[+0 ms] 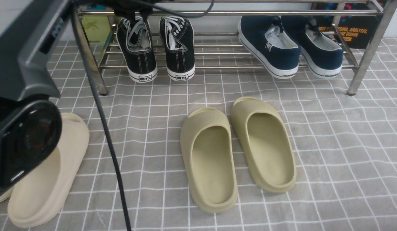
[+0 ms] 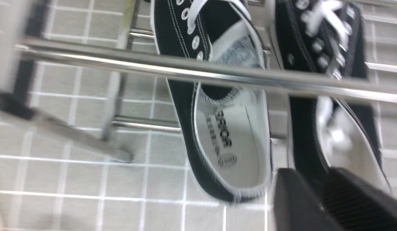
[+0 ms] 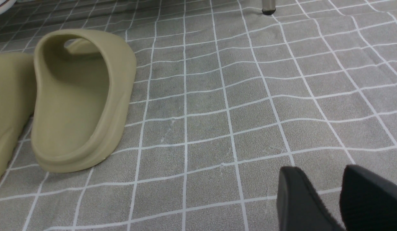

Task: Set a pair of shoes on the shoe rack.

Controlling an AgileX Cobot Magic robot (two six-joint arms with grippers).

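As the pair of shoes [image 1: 155, 48] is sitting side by side on the lower rails of the shoe rack [image 1: 217, 66], black canvas, white laces and white stitching are showing, with heel labels [image 1: 143, 78] reading "回力" and an insole print [image 2: 224, 138] ending "RIOR". The left gripper [image 2: 323, 183] and the right gripper [image 3: 330, 179] are hanging narrowly parted, holding nothing.

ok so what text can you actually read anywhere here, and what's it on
"SSING, ANALYSIS," over "NE VISION": orange print on the dark poster behind the shoe rack, starts hidden.
"RIOR": end of a word on one black sneaker, on its insole; smaller print beside it is blurred.
Its pair's heel tabs: "回力".
Sole print on the navy slip-ons: too small.
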